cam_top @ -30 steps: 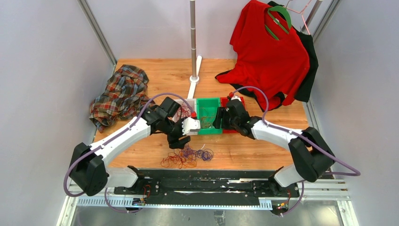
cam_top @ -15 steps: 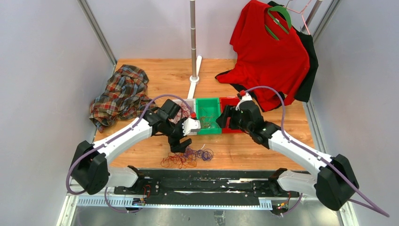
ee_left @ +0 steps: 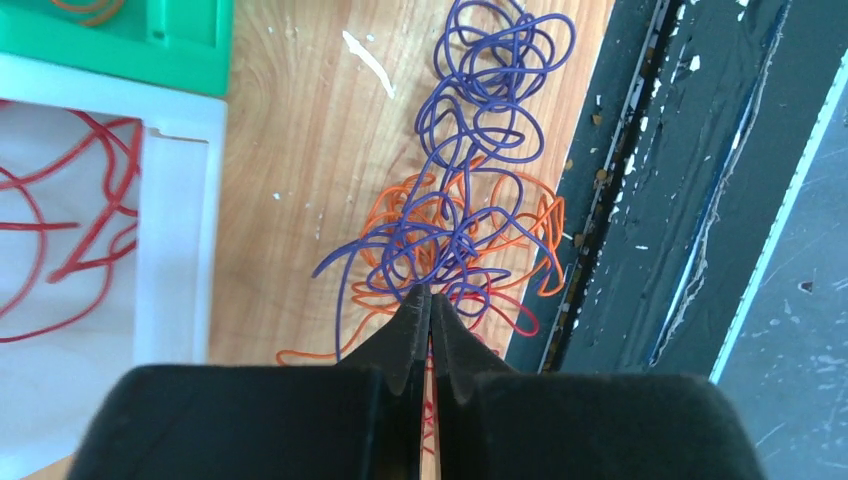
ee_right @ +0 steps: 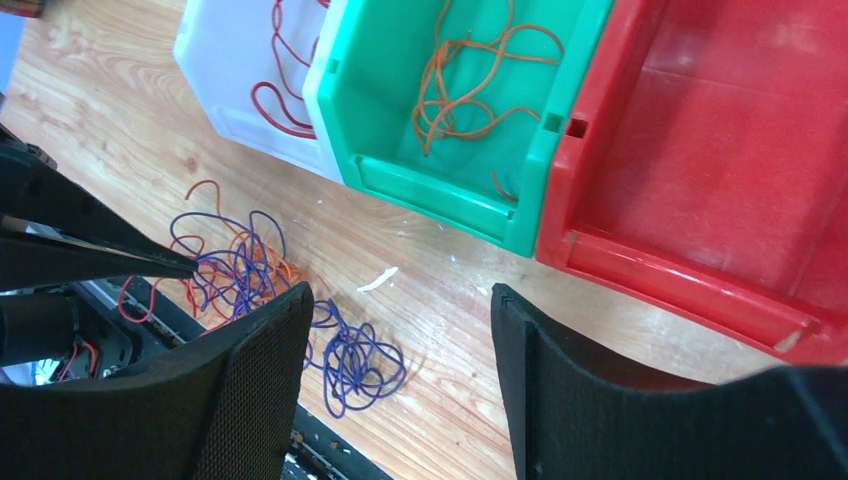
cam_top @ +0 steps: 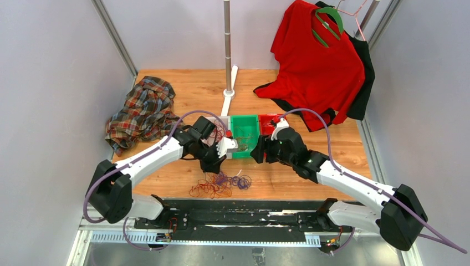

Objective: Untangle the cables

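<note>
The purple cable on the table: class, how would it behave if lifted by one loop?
The purple cable is probably floppy: it lies in loose curls. Likely light, being so thin. It may drag the orange cables along, since their loops interlace.

One white bin, one green bin, one red bin, one loose heap of cables, one plaid shirt.

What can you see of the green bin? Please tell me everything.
The green bin is an open-topped box of glossy plastic, with sloping walls and a thick lip along its near edge. It stands upright on the wooden table. It is the middle of three bins, set flush between the white bin and the red bin. A few loose loops of orange cable lie inside it.
</note>
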Controlling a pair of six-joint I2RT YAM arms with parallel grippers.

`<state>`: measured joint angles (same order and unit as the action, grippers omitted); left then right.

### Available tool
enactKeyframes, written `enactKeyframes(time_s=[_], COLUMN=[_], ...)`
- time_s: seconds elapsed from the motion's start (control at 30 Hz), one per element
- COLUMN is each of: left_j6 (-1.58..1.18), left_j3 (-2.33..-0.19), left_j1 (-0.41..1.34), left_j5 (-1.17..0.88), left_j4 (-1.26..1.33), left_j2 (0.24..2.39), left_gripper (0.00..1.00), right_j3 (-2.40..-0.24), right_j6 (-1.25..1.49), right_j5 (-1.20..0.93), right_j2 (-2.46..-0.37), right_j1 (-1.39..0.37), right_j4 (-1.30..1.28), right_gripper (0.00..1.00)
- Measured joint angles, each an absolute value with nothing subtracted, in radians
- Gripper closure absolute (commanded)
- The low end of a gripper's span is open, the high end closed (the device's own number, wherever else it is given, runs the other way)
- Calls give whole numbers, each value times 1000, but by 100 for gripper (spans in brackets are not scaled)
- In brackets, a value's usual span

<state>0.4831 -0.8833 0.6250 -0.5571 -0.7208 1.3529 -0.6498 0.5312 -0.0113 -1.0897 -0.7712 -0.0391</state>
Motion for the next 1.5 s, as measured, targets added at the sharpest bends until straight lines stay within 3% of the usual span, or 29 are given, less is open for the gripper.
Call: enactKeyframes(time_s=[0.37, 0.4, 0.47, 0.53, 0.7, 1.03, 1.23, 1.37, 1.5], left_j6=[538, 544, 552, 547, 400, 154, 117, 107, 105], left_j3=[-1123, -1141, -1167, -1170, -1081, -968, -943, -940, -941], left_j1=[625, 625, 625, 625, 625, 625, 625, 625, 625], left_j5=[-554, -554, -553, -553, -537, -450, -444, -443, -444], left_j4=[-924, -938, -964, -984, -974, -809, -735, -729, -728], left_j2=[1199, 1191, 1175, 1164, 1191, 1298, 1415, 1477, 1502], left_gripper=[99, 91, 60, 46, 39, 38, 43, 53, 76], right_j3=[-604, -602, -603, -603, -599, -578, -578, -578, -578], right_j6=[467, 455, 436, 418, 395, 392, 391, 386, 380], right_j5=[-146, -158, -168, -170, -144, -74, -51, -40, -34], right_j2=[-1057, -1051, -1044, -1040, -1021, -949, -941, -941, -943], right_j1=[-788, -797, -813, -823, -831, -831, -831, -831, -831], right_j4=[197, 222, 247, 255, 254, 237, 215, 203, 203], right_gripper=[30, 30, 30, 29, 29, 28, 29, 29, 29])
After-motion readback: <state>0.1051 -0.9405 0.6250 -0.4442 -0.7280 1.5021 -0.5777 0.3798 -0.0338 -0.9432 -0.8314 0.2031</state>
